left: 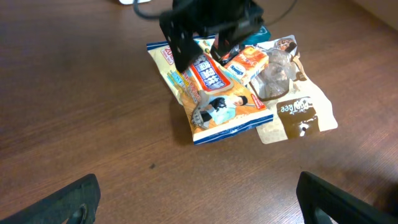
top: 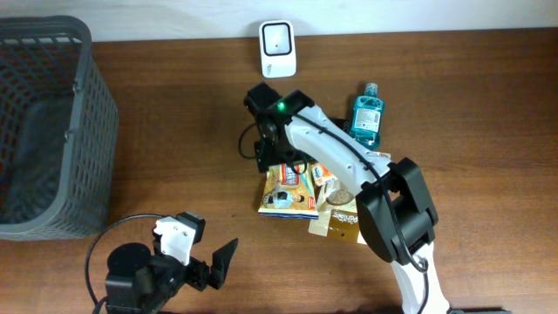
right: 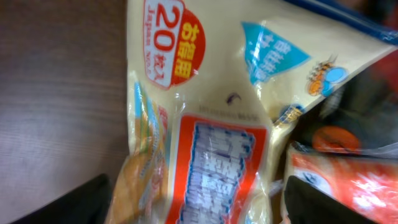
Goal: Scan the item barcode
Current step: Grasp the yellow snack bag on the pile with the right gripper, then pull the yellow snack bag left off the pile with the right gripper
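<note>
Snack packets partly hidden beneath the right arm.
Overhead, the grey basket at 9 o'clock runs off the left edge; in the right wrist view the yellow packet is blurred, overflows the frame, and its small print cannot be read.

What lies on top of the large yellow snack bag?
An orange packet lies at the edge of the yellow snack bag. The right gripper covers the bag's far end.
</note>
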`<state>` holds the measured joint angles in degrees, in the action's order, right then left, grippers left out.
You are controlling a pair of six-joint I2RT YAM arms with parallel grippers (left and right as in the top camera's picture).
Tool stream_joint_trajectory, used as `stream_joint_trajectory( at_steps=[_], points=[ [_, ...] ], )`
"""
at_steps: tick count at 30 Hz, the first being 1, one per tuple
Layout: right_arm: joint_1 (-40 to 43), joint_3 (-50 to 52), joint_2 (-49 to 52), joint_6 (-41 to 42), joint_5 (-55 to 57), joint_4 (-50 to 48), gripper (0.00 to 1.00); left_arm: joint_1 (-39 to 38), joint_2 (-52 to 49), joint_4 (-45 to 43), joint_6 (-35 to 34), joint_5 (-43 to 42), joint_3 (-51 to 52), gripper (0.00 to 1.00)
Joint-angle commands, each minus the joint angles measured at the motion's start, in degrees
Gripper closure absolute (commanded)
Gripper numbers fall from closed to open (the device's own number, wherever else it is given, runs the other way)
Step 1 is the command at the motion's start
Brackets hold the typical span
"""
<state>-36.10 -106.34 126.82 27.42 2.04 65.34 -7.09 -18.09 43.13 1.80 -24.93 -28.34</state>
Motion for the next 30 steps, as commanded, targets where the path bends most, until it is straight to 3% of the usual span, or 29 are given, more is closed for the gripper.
stream_joint_trajectory(
  at_steps=[1, 3, 7, 10, 15, 19, 22, 25, 30],
  points=[
    [0.09, 5.40, 0.31, 1.84, 0.96, -3.39, 0.21, 0.24, 0.37, -0.15, 0.85, -0.59, 0.17, 0.01],
    [0.09, 7.30, 0.31, 2.08, 0.92, -5.11, 0.30, 0.24, 0.37, -0.13, 0.85, -0.59, 0.17, 0.01],
    [0.11, 8.70, 0.31, 3.13, 0.94, -6.29, 0.64, 0.24, 0.37, -0.13, 0.83, -0.59, 0.17, 0.01],
    [0.11, 8.20, 0.28, 3.13, -0.11, -6.47, 0.74, 0.24, 0.37, -0.13, 0.85, -0.59, 0.17, 0.01],
    [0.59, 2.16, 0.26, 3.52, -12.85, -6.03, 0.73, 0.24, 0.37, -0.13, 0.85, -0.59, 0.17, 0.01],
    [1.07, -3.13, 0.26, 10.91, -18.14, -6.12, 0.69, 0.24, 0.37, -0.15, 0.85, -0.59, 0.17, 0.01],
    [1.40, -6.71, 0.26, 13.57, -18.10, -6.21, 0.69, 0.24, 0.37, -0.13, 0.85, -0.61, 0.17, 0.01],
    [1.99, -8.39, 0.26, 12.81, -17.25, -5.27, 0.55, 0.24, 0.37, -0.13, 0.85, -0.59, 0.17, 0.01],
    [1.88, -8.37, 0.28, 11.78, -8.44, 1.73, 0.46, 0.24, 0.37, -0.13, 0.85, -0.59, 0.17, 0.01]
  ],
)
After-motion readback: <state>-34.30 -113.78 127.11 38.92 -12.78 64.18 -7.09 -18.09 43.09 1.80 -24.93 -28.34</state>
